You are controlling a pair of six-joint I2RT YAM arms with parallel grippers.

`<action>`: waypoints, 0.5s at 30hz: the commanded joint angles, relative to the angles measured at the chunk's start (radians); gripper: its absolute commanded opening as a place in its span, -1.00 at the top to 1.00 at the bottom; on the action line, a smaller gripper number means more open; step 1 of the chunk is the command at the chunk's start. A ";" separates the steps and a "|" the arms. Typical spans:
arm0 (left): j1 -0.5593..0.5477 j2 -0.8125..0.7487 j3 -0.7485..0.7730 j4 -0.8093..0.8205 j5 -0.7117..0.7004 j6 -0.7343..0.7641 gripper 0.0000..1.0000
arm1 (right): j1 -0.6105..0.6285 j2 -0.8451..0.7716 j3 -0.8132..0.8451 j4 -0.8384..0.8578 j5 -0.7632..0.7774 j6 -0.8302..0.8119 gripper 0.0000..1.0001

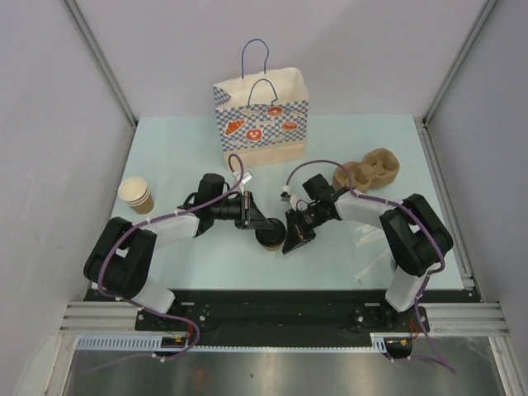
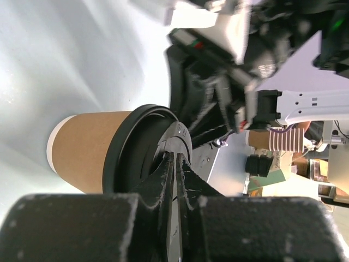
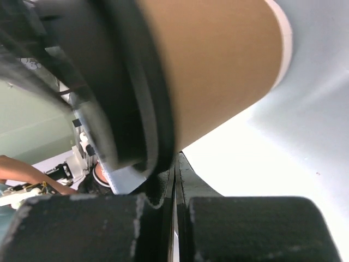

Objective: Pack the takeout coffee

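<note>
Two claws meet at takeout coffee (image 2: pixel 92 150) lid: left gripper (image 2: pixel 174 164) nearly shut at rim, can't tell if pinching; right gripper (image 3: pixel 175 174) shut tight, touching rim. Paper bag (image 1: pixel 262 124) sits behind coffee.

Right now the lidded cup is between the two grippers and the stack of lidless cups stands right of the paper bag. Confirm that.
Wrong on one point: the stack of lidless cups stands left of the paper bag, near the left arm, as the top external view shows. The lidded cup is indeed between the left gripper and the right gripper.
</note>
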 commanded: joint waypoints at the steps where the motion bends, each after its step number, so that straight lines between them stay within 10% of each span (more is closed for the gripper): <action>1: -0.012 -0.042 0.011 -0.020 -0.011 0.042 0.80 | 0.001 -0.082 0.017 0.013 0.000 -0.025 1.00; 15: -0.009 -0.090 0.158 -0.120 -0.029 0.111 0.32 | -0.079 -0.096 0.048 -0.108 0.023 -0.116 0.99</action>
